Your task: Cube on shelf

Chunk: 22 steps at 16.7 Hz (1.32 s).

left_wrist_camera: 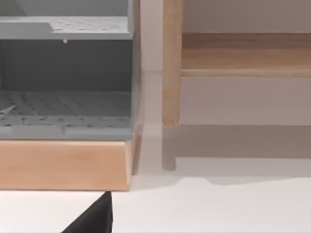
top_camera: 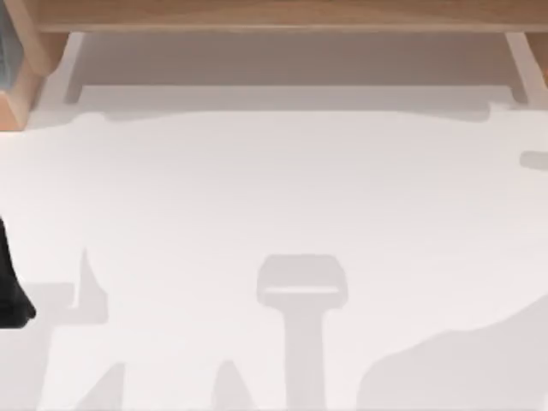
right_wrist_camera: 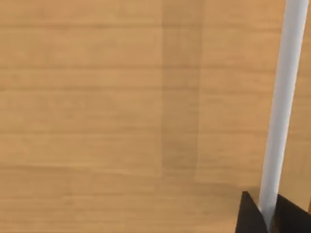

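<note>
White desk (top_camera: 274, 197) surface runs across the top view, crossed by soft grey shadows. Along its far edge stands the shelf (top_camera: 274, 13), a long light-brown board reaching nearly the full width, with a wooden side support at either end; pale wall and desk are seen beneath it. At the far left corner, just beside the shelf's left support, sits a grey rack (left_wrist_camera: 68, 63) on a wooden base (left_wrist_camera: 63, 165). Left wrist view confirms the arrangement: the rack has two perforated grey levels, the base rests on the desk, and the shelf's upright (left_wrist_camera: 171, 63) stands just beside it, with a narrow gap between the two. The shelf board meets that upright partway up it, well clear of the desk. Left arm (top_camera: 10, 291) is at the left edge of the desk, near side, low and well apart from the shelf. A dark part of the left hand (left_wrist_camera: 92, 219) is seen above the desk, facing the rack; whether this hand is open or closed cannot be told. Right wrist view is close over light-brown wood grain with a pale strip (right_wrist_camera: 282, 97) crossing it. Dark parts of the right hand (right_wrist_camera: 270, 218) lie at that strip; open or closed cannot be told. Where the cube lies cannot be told.
</note>
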Tool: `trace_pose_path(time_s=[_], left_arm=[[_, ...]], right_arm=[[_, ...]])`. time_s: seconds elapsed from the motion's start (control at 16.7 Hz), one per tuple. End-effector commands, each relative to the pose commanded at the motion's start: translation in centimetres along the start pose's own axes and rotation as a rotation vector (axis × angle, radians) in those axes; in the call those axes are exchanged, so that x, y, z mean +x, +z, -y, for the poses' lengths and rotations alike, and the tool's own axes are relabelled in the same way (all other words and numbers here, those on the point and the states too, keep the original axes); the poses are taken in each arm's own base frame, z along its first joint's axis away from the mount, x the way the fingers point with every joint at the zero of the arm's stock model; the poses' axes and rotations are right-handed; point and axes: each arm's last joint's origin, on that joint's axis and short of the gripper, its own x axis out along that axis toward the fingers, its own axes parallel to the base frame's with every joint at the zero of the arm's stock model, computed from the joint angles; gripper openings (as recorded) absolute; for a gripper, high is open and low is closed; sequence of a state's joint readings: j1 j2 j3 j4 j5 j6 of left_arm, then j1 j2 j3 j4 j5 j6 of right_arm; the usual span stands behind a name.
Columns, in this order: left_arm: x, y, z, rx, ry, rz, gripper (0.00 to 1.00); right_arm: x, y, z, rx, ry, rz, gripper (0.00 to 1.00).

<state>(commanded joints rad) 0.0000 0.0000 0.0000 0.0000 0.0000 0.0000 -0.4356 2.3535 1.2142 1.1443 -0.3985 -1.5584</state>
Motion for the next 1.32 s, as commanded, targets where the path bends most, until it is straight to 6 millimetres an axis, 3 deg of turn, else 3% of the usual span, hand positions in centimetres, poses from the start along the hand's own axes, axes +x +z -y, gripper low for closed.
trace_pose_path(time_s=[0.54,0.72,0.9,1.02,1.32], left_arm=[[0.0,0.0,0.0,0.0,0.0,0.0,1.0],[0.0,0.0,0.0,0.0,0.0,0.0,1.0],[0.0,0.0,0.0,0.0,0.0,0.0,1.0],[0.0,0.0,0.0,0.0,0.0,0.0,1.0],[0.0,0.0,0.0,0.0,0.0,0.0,1.0]], right_arm=[[-0.2,-0.2,0.0,0.002,0.002,-0.003,0.0],[-1.7,-0.4,0.4,-0.005,-0.015,-0.002,0.0],[-4.6,0.0,-0.8,0.02,0.032,-0.007,0.0],[-5.9,0.0,-0.5,0.012,0.016,-0.006,0.0],[-6.2,0.0,-0.2,0.006,0.006,-0.001,0.0]])
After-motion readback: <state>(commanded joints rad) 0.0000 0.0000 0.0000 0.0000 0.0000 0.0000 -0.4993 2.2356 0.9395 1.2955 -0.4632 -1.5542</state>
